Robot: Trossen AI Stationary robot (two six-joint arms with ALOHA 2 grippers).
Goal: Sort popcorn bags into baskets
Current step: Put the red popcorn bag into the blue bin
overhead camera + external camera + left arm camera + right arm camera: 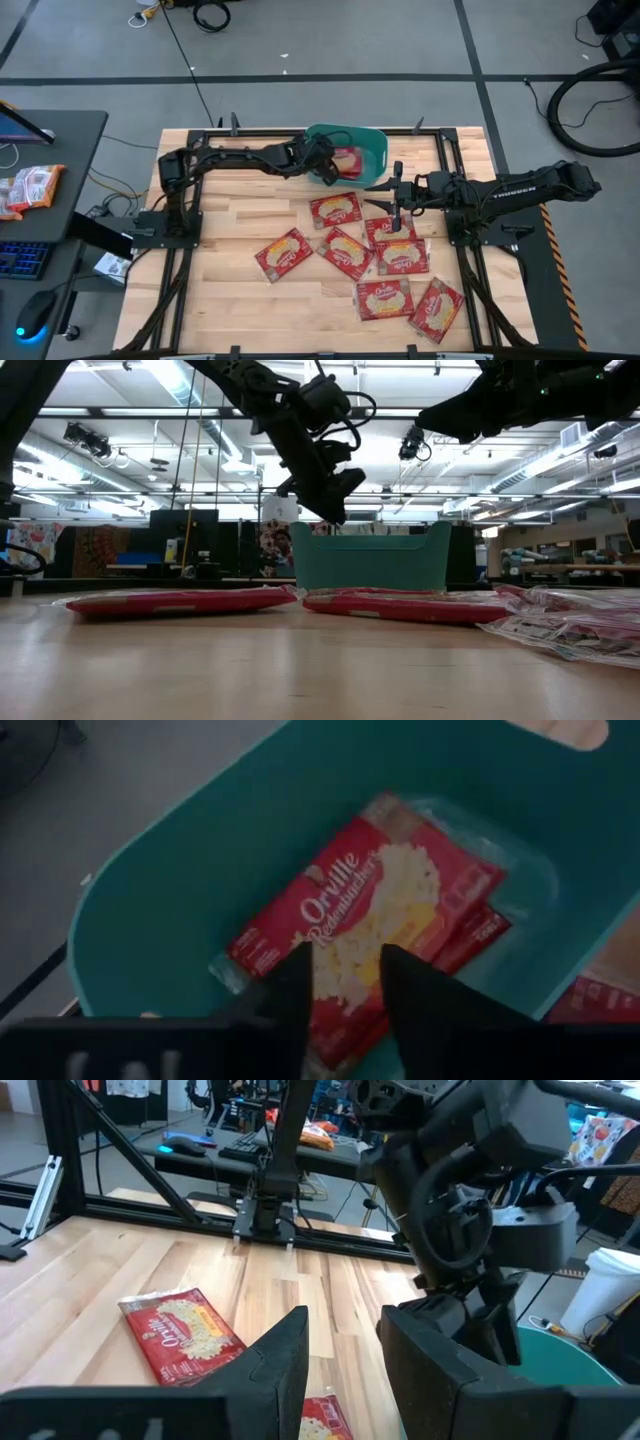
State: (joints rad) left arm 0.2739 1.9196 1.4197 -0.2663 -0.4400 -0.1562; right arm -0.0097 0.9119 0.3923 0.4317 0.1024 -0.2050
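The teal tub (372, 143) stands at the table's far middle; in the left wrist view its wall (200, 860) surrounds two stacked red popcorn bags (370, 910) lying flat on its floor. My left gripper (328, 172) hangs open over the tub's left part (325, 500), fingers pointing down, holding nothing. Several more popcorn bags (345, 250) lie flat on the table nearer than the tub. My right gripper (375, 197) is open, raised above the bags just right of the tub, touching nothing; its wrist view shows two bags (180, 1335) on the wood.
The loose bags spread from the table's middle (285, 253) to its near right corner (437, 307), some overlapping. Bare wood lies on the table's left half (220, 230). A desk with a keyboard, a mouse and snack packets (30, 185) stands off the table's left.
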